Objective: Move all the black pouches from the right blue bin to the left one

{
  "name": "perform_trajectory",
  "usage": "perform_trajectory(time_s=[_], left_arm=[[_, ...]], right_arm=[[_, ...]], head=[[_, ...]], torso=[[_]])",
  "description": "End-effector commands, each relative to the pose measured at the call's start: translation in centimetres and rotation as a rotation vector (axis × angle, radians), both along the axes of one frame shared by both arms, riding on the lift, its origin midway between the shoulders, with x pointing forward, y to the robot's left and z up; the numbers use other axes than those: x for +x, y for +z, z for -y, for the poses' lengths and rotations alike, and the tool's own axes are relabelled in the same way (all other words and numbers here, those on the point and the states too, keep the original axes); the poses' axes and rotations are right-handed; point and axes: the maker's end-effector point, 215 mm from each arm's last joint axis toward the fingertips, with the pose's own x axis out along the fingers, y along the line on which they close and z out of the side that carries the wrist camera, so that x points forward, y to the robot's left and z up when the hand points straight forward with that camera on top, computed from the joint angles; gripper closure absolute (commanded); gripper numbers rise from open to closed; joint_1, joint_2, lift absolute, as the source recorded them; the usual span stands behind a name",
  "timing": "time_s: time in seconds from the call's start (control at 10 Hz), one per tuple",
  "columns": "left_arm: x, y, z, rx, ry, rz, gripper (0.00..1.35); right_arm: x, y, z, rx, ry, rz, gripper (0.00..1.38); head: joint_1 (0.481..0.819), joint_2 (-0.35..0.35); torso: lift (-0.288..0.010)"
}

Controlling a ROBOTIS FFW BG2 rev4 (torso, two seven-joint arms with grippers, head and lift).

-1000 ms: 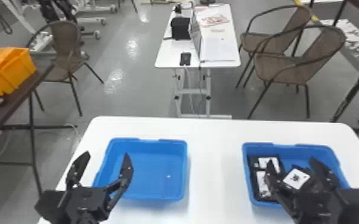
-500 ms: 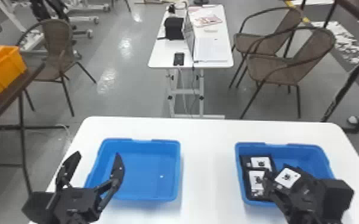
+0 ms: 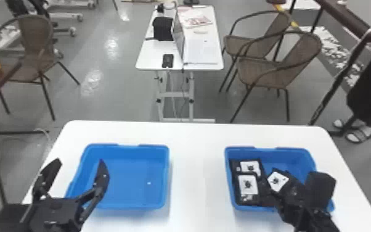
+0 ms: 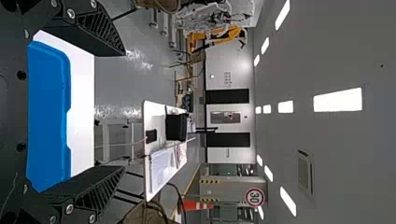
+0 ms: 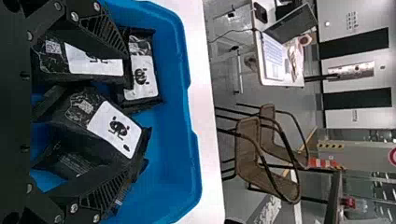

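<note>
**Right claw (image 3: 320, 188) wide among black pouches (image 3: 248, 188) in the right blue bin (image 3: 295, 151)**

Head view: two pouches lie along that bin's left wall; another sits tilted by the right claw. A stretch of white tabletop (image 3: 194, 176) separates it from the left bin (image 3: 151, 149). Well left of the right bin, the left claw (image 3: 80, 159) has its fingers spread.

Left wrist view: the left bin's rim spans between the spread fingers, near the tabletop's edge.

Right wrist view: a tilted pouch (image 5: 100, 128) lies between wide-set fingers; blue floor shows toward the right bin's far wall.
</note>
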Motion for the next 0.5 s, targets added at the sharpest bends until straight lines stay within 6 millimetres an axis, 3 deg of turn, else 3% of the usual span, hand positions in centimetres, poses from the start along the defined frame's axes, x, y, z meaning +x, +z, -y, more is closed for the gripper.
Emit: perform_trajectory(time_s=[0.0, 0.4], left_arm=[[0.1, 0.1, -0.1, 0.001, 0.001, 0.002, 0.16], [0.2, 0.1, -0.1, 0.0, 0.003, 0.005, 0.16]], right_arm=[[0.5, -1.5, 0.5, 0.028, -0.008, -0.04, 0.18], [2.1, -3.2, 1.2, 0.034, 0.007, -0.081, 0.17]], head=[[0.695, -0.015], [0.695, -0.029]], torso=[[0.01], [0.01]])
